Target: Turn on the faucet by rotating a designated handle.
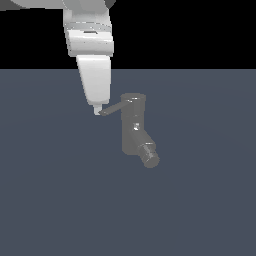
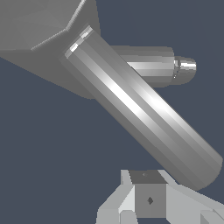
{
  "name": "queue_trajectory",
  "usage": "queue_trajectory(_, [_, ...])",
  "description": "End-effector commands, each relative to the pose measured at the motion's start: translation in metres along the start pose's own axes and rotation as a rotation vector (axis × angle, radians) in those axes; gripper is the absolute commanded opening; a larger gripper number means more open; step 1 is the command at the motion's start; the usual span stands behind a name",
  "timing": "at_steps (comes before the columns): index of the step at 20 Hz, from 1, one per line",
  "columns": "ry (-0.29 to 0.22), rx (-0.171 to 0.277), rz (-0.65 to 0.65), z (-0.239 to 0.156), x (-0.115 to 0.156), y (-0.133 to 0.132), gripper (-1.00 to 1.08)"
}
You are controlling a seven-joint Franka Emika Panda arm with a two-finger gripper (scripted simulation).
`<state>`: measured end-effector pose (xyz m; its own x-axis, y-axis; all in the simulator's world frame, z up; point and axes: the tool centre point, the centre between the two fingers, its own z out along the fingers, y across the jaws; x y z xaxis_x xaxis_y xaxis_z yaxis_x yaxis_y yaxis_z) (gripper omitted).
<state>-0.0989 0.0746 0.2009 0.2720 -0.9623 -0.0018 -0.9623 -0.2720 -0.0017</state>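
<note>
Right now the pincer [image 1: 97,111] hangs in the upper left of the exterior frame, its pale tip touching or just beside the free end of the handle [image 1: 112,109]. Whether its fingers are apart or together I cannot tell; they show as one blunt white point there, and the wrist picture catches only a blocky pale corner of them at its lower edge.

The handle is a thin, straight grey rod; seen from the wrist [image 2: 144,109] it is a smooth round bar with a bright streak of shine along it. It juts sideways from the top of the faucet [image 1: 134,127], a dark, dull-metal upright cylinder near the frame's centre, with a short slanted spout ending in a ringed nozzle, standing on a flat slate-blue counter [image 1: 200,210].

I judge contact is just being made; next comes a steady sideways push, sweeping the rod around the body without slipping off its end.
</note>
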Motion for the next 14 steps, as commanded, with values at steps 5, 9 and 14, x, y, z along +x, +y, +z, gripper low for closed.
queue_trajectory(5, [0.001,-0.001,0.016,0.000,0.025,0.019,-1.00])
queue_trajectory(9, [0.001,-0.001,0.016,0.000,0.036,0.030,-1.00])
queue_trajectory(14, [0.001,-0.001,0.016,-0.001,0.050,0.045,-1.00])
